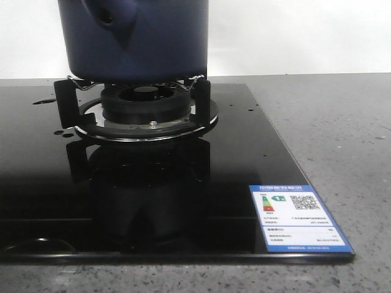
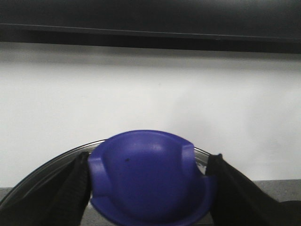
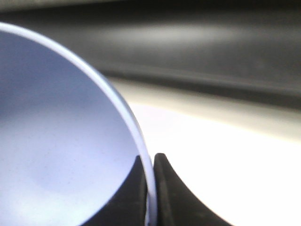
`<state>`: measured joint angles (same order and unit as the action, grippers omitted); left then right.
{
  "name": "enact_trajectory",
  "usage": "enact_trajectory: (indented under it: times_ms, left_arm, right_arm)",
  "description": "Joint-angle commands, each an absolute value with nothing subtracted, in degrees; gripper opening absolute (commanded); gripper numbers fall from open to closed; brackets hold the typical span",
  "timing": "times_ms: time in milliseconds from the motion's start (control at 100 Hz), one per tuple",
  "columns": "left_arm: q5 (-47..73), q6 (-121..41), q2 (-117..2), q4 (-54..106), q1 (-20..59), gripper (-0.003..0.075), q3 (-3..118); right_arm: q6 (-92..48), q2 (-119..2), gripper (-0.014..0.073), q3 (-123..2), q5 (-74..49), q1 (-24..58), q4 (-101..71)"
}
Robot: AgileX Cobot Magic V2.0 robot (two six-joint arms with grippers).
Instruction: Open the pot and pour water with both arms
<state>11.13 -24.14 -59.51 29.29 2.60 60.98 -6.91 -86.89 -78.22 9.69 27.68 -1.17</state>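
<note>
Two grippers were at work: the left gripper (image 2: 149, 188) pinched a blue knob (image 2: 148, 176) on a glass lid (image 2: 42, 172), and the right gripper (image 3: 150, 188) pinched a pale bowl's rim (image 3: 141, 141). Pot (image 1: 134, 36) sat on the burner (image 1: 145, 104) of the black hob (image 1: 153, 195), on a grey worktop (image 1: 330, 134).

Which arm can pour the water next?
Probably the right. The right hand pinches the rim of the pale blue bowl, so it could tip it toward the pot. The left hand is busy gripping the lid knob. No water is visible.
</note>
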Motion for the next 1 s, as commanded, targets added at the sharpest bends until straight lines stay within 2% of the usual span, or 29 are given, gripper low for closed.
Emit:
enact_trajectory:
  times_ms: [0,220,380,690,990]
  left_arm:
    - [5.14,-24.09,-58.39,32.16,2.7,0.0396,63.38]
    - [3.88,-24.09,-58.39,32.14,9.77,0.0396,63.38]
    - [0.97,-24.09,-59.25,32.14,16.46,0.0396,63.38]
    - [-3.49,-24.09,-63.39,31.93,27.15,0.0396,63.38]
    - [-5.24,-24.09,-63.54,31.6,29.29,0.0396,63.38]
  right_arm:
    - [-6.7,-82.95,-0.0063,-85.71,-1.86,25.26,-1.95]
    - [-5.77,-82.86,-0.0063,-99.95,-45.0,16.1,-2.79]
    - [-5.63,-83.1,-0.0063,-98.72,-62.4,8.54,-2.91]
    - [-5.83,-82.78,-0.0063,-80.48,-61.15,-0.52,-5.63]
    - [-6.36,-82.16,-0.0063,-70.85,-54.1,-2.23,-8.33]
